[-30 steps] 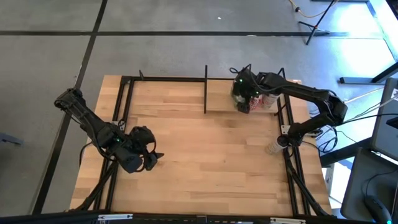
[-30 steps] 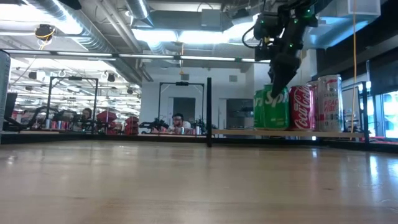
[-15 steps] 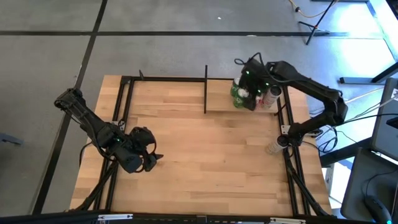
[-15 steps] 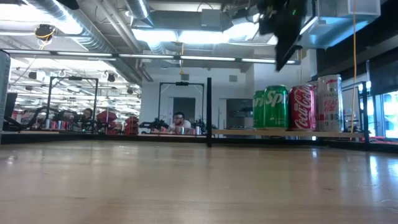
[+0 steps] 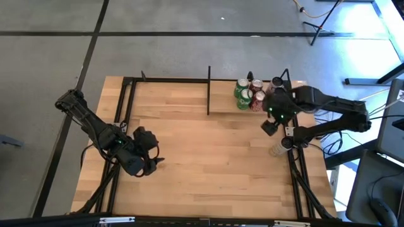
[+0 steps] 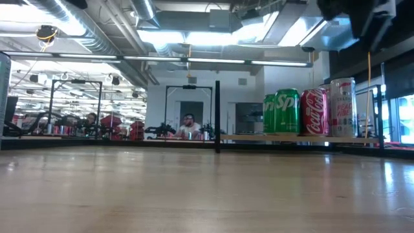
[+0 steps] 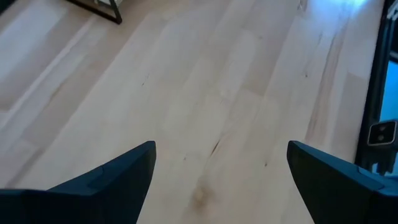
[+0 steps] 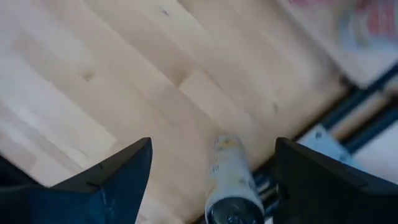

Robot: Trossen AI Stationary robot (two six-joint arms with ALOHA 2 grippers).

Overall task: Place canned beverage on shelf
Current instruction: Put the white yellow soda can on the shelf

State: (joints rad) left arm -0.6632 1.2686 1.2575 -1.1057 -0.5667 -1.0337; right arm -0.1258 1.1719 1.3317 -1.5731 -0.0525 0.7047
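Several cans stand upright on the shelf (image 6: 259, 138) at the table's far right: two green cans (image 6: 286, 112), two red cans (image 6: 314, 112) and a silver can (image 6: 343, 107). From above they form a cluster (image 5: 250, 93). My right gripper (image 5: 269, 125) hangs open above the bare tabletop, just in front of the shelf, pointing down with nothing between its fingers. A pale can (image 8: 229, 178) sits on the table below it, by the right frame bar. My left gripper (image 5: 154, 163) hovers open over the table's near left, empty.
A black metal frame (image 5: 208, 94) with thin posts runs along the table's far and side edges. The wide butcher-block top (image 5: 208, 157) lies bare between the two arms. People sit at desks in the room behind the table (image 6: 187, 126).
My right gripper has risen from the green can on the shelf and swung toward the table's near right, rolling its wrist until it points down. The green can has stayed upright on the shelf beside a red one.
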